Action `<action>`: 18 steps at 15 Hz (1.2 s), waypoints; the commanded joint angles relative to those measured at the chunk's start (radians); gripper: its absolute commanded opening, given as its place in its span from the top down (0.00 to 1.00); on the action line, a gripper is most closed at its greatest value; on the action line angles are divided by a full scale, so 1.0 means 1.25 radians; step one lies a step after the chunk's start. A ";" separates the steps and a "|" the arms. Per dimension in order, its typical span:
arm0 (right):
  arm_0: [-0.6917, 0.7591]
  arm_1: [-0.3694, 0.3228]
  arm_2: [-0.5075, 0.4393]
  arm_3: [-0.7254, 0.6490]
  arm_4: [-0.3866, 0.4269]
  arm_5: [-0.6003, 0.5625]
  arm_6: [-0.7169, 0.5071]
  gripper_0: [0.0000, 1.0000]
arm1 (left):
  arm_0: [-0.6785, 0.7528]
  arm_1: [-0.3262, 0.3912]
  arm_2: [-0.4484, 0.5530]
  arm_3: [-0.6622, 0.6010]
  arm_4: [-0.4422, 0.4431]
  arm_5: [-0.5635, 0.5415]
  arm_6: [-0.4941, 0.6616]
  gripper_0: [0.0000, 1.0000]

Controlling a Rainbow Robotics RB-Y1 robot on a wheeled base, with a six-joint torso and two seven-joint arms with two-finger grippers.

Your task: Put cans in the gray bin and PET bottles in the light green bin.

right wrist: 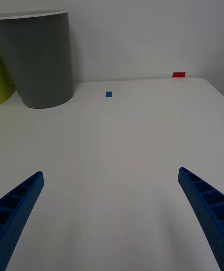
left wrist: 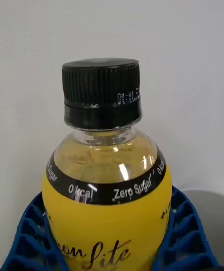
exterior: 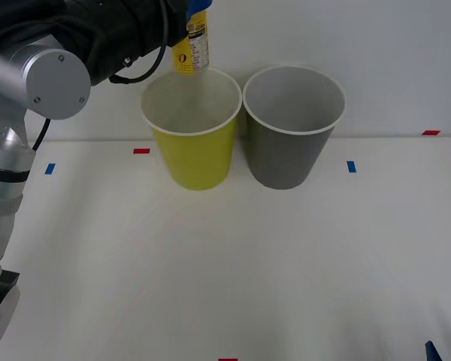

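Observation:
My left gripper is shut on the PET bottle, a small clear bottle with a yellow label, and holds it upright just above the far rim of the light green bin. Up close, the bottle shows its black cap, with blue fingers pressed on both sides. The gray bin stands right beside the green one, on its right. My right gripper hangs open and empty over the table's near right part, well short of the gray bin. Cans are out of view.
The white table carries small tape marks: red and blue on the left, blue and red on the right. A plain white wall rises behind the bins.

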 commanded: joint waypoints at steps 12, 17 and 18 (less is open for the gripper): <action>0.000 0.000 0.000 0.000 0.000 0.000 0.000 0.00 | 0.000 0.013 0.000 -0.001 0.004 -0.011 0.000 0.00; 0.000 0.000 0.000 0.000 0.000 0.000 0.000 0.00 | 0.059 0.044 0.009 -0.099 0.019 -0.001 0.011 0.00; 0.000 0.000 0.000 0.000 0.000 0.000 0.000 0.00 | 0.086 0.057 0.016 -0.135 0.023 -0.002 0.015 0.00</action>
